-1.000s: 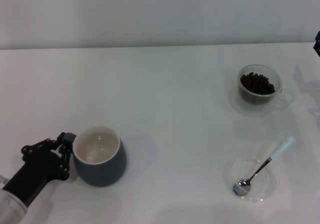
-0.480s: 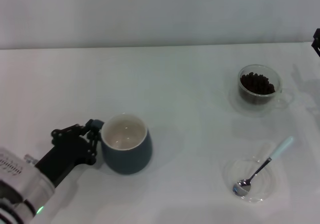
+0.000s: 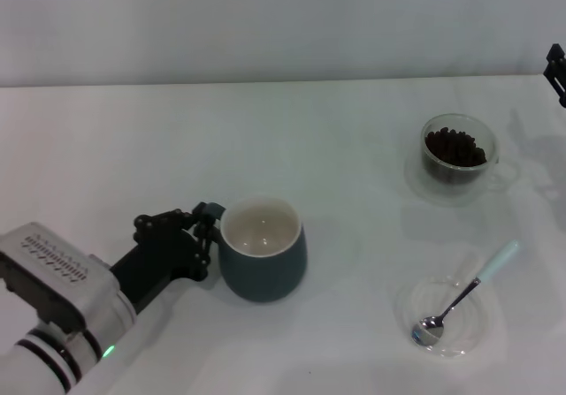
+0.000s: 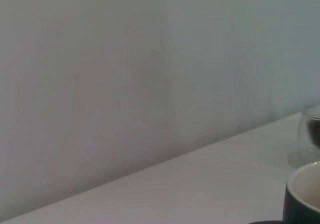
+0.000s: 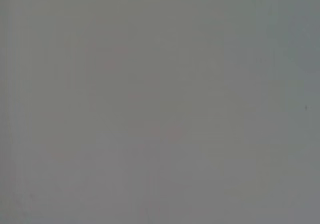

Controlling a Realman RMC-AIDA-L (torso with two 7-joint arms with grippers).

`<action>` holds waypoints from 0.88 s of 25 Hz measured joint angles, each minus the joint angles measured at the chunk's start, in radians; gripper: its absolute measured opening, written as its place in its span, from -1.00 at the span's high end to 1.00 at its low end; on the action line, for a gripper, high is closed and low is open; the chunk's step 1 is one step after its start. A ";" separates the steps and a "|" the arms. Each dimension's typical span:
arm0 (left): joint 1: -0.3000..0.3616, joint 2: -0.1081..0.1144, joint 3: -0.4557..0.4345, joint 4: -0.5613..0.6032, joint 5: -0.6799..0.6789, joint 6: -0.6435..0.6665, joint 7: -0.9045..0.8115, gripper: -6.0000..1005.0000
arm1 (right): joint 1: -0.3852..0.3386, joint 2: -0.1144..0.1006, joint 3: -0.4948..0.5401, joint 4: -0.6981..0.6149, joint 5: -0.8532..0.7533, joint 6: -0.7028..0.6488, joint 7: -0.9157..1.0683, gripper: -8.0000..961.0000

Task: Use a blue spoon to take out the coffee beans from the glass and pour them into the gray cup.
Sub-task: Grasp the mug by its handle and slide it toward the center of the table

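Nearest the robot, the left gripper (image 3: 209, 227) sits at the handle side of the one gray cup (image 3: 263, 261), fingers pinched on the cup's handle as far as the head view shows; the handle itself is hidden behind them, so the exact hold is a fair guess. The cup stands upright, its cream inside empty.

Well to the right of the cup, about level with it, lies the single blue spoon (image 3: 462, 298). Its metal bowl rests in a flat clear saucer (image 3: 440, 316) and its pale handle rises out over the rim, pointing away from the robot and further from the cup. That long axis is what a pick-up turns on: the handle end is the free end, and it lies on the right arm's side, far from the left gripper.

Beyond the spoon, further from the cup, is the one glass (image 3: 458, 157), upright, with many coffee beans (image 3: 455, 147) heaped inside.

Farthest off, past the glass at the table's right edge, only a dark sliver of the right gripper (image 3: 556, 70) shows; whether it is spread or closed cannot be told.
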 joint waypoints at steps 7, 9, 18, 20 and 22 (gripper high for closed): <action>-0.006 -0.003 0.000 0.011 0.024 -0.026 0.000 0.83 | 0.004 -0.001 0.000 -0.003 0.000 0.000 0.000 -0.60; -0.005 -0.004 0.000 0.011 0.033 -0.026 0.000 0.83 | 0.003 -0.002 0.000 -0.003 0.000 -0.001 0.000 -0.60; -0.002 -0.004 -0.001 0.011 0.061 -0.031 0.000 0.83 | -0.002 -0.002 0.000 -0.002 0.002 -0.002 0.000 -0.60; -0.001 -0.004 -0.001 0.011 0.061 -0.034 0.000 0.83 | -0.002 -0.002 0.000 -0.002 0.002 -0.002 0.000 -0.60; 0.001 -0.003 -0.001 0.011 0.061 -0.037 0.000 0.82 | -0.003 -0.001 0.000 -0.002 0.001 -0.002 0.000 -0.60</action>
